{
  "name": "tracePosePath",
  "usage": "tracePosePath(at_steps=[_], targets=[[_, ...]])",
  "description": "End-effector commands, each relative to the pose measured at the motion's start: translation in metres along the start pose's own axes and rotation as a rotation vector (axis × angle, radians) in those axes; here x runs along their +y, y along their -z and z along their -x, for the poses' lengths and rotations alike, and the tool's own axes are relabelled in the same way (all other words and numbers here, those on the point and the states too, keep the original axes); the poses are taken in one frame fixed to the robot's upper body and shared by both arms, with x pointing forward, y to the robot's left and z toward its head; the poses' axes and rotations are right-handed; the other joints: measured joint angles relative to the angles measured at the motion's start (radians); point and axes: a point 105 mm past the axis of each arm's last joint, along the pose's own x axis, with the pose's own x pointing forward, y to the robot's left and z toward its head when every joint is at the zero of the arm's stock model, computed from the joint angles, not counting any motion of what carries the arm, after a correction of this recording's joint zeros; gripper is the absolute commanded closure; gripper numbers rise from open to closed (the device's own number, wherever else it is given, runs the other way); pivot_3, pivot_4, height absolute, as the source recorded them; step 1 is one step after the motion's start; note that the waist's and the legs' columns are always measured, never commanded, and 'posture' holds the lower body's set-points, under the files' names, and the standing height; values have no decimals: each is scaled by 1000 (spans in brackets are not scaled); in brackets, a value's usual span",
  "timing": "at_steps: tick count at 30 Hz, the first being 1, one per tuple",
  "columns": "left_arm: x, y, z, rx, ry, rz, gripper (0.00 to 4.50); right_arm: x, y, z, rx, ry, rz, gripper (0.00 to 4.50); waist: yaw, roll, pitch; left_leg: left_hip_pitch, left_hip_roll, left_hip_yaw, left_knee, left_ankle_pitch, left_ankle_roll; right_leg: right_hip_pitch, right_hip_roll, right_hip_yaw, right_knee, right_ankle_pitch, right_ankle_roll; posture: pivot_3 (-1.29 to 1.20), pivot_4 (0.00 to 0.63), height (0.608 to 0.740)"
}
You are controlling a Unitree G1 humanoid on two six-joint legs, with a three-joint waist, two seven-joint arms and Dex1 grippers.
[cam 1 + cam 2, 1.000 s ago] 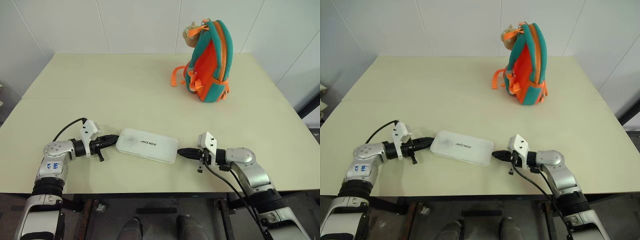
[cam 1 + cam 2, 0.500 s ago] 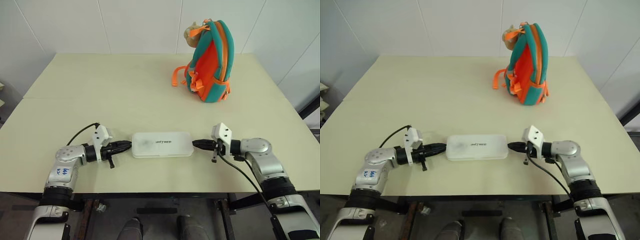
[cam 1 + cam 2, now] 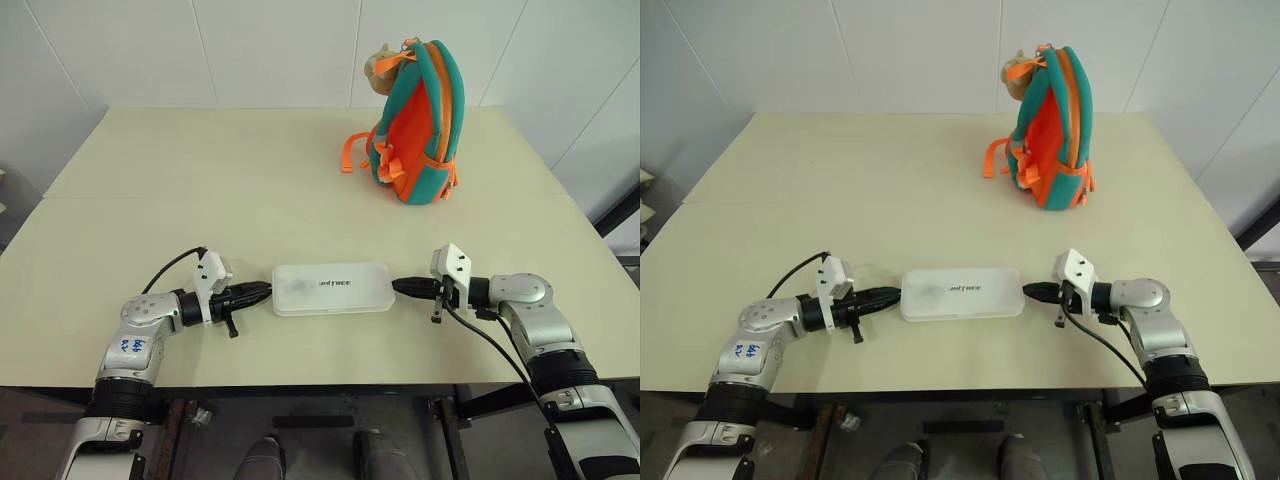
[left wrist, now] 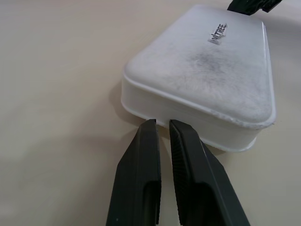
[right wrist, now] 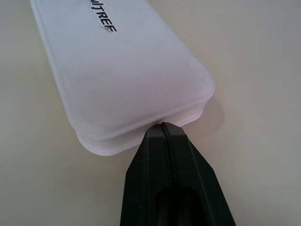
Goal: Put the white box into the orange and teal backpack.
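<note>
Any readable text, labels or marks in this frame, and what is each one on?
"UNITREE" in dark capitals on top of the white box; the right wrist view shows only its last letters.
Blue handwritten marks on the left forearm: too small to read.
Backpack: no lettering visible.

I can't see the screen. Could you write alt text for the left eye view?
A flat white box lies on a pale table, pressed end to end between two shut grippers: the left gripper at one short end, the right gripper at the other. An orange and teal backpack stands upright at the table's far side, apart from the box.
</note>
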Motion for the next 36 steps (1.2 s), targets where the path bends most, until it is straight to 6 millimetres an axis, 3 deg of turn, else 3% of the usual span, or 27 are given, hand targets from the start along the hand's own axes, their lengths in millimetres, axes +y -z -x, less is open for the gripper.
tracePosePath(at_steps=[1,10,13,19,23,31,36], targets=[[6,-1,6,8,-38,-16,3646,-4,-2,7,17,-2,2,3903,0,0,0,0,0,0,0,0,0,0,0,0,0,0,0,0,150,740],[22,13,35,94,-96,7,860,-27,1,31,103,53,43,881,0,0,0,0,0,0,0,0,0,0,0,0,0,0,0,0,150,740],[29,10,44,104,-84,101,29,-36,-2,40,130,58,33,5,0,0,0,0,0,0,0,0,0,0,0,0,0,0,0,0,150,740],[31,-27,40,3,58,381,29,-25,-24,43,121,-89,-63,5,-2,0,0,0,0,0,0,0,0,0,0,0,0,0,0,0,150,740],[25,-37,34,8,173,620,29,-10,-27,42,157,-176,-105,5,-3,0,0,-1,0,0,0,0,0,0,0,-1,0,-1,0,0,150,740],[13,-23,15,158,210,963,29,3,-24,34,223,-236,-117,5,-7,0,0,-1,0,0,0,0,0,0,0,-1,-1,-1,1,0,150,740],[7,-18,6,193,218,997,29,5,-22,24,215,-237,-133,5,-8,0,0,-1,0,0,-1,0,0,0,0,-1,-1,-1,1,0,150,740]])
